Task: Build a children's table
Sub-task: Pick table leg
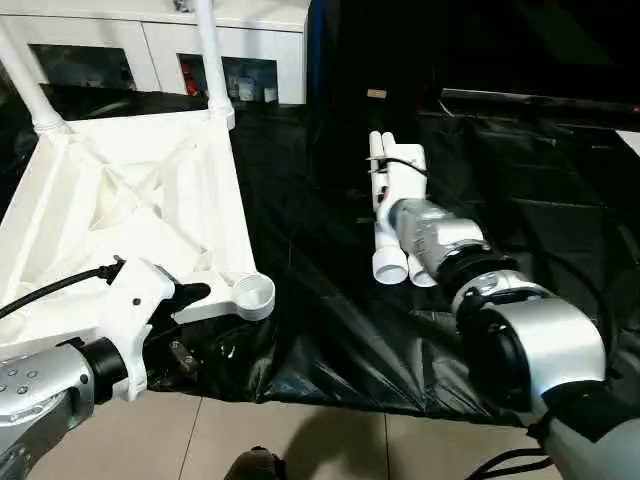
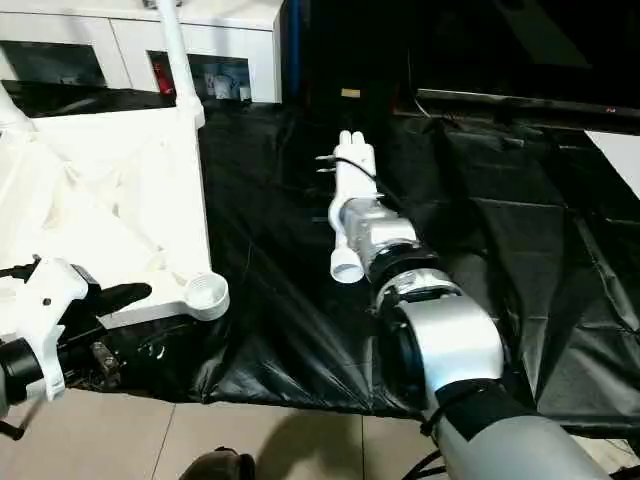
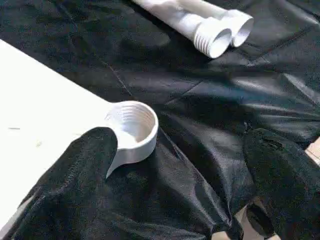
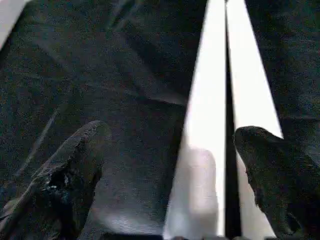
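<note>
Left gripper [image 1: 190, 293] at seven o'clock, spread wide, empty, beside the empty corner socket [image 1: 252, 293]. Tabletop [image 1: 120, 210] carries two legs [image 1: 212, 55]; two loose legs [image 1: 390, 262] await under the wide-open, empty right gripper [image 4: 165, 165].

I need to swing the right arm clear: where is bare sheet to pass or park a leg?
Bare black sheet lies beyond the two loose legs on the robot's right. A narrower strip runs between those legs and the tabletop. It is crowded at the empty corner socket, beside the left gripper.
</note>
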